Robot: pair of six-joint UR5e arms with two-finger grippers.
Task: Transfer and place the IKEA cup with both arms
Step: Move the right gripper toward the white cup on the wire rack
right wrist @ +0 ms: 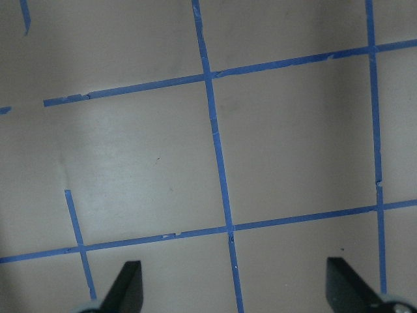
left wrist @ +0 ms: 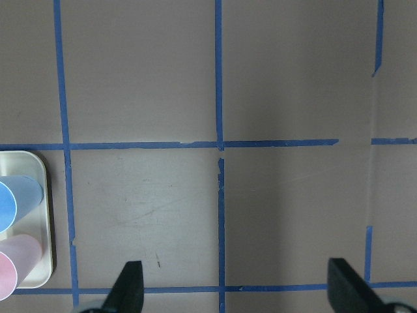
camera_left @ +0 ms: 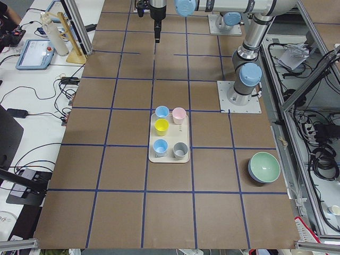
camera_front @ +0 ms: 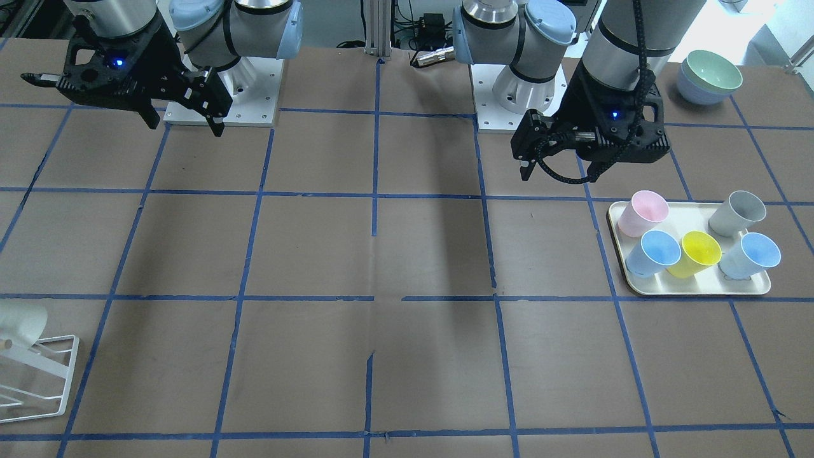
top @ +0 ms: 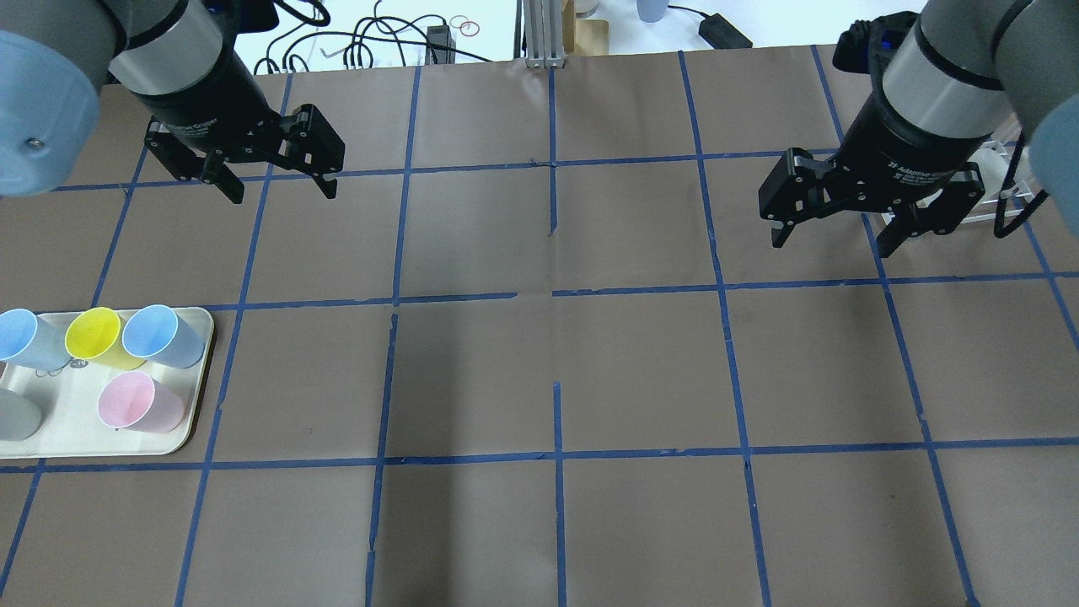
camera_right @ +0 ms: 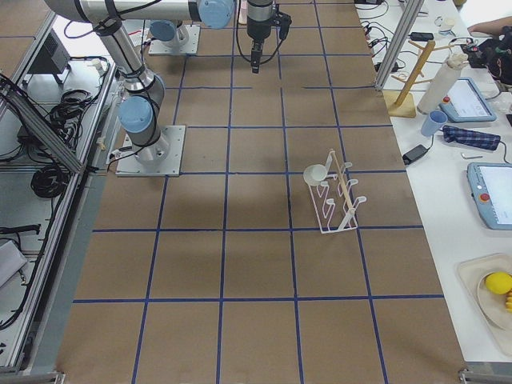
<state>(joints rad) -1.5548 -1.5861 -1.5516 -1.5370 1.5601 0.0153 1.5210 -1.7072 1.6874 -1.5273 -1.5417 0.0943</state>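
Note:
The white IKEA cup (camera_front: 22, 323) hangs tilted on a white wire rack (camera_front: 44, 381) at the table's end on my right side. It also shows in the exterior right view (camera_right: 314, 174). In the overhead view my right arm hides it. My right gripper (top: 830, 244) is open and empty, raised above the table just inward of the rack. My left gripper (top: 274, 184) is open and empty, raised above the table beyond the cup tray. In the front-facing view the left gripper (camera_front: 558, 172) is on the right and the right gripper (camera_front: 186, 129) on the left.
A cream tray (top: 194, 421) on my left side holds a pink cup (top: 135, 403), a yellow cup (top: 94, 335), two blue cups and a grey cup (camera_front: 738, 213). Stacked bowls (camera_front: 709, 76) stand near the left arm's base. Blue tape lines grid the brown table.

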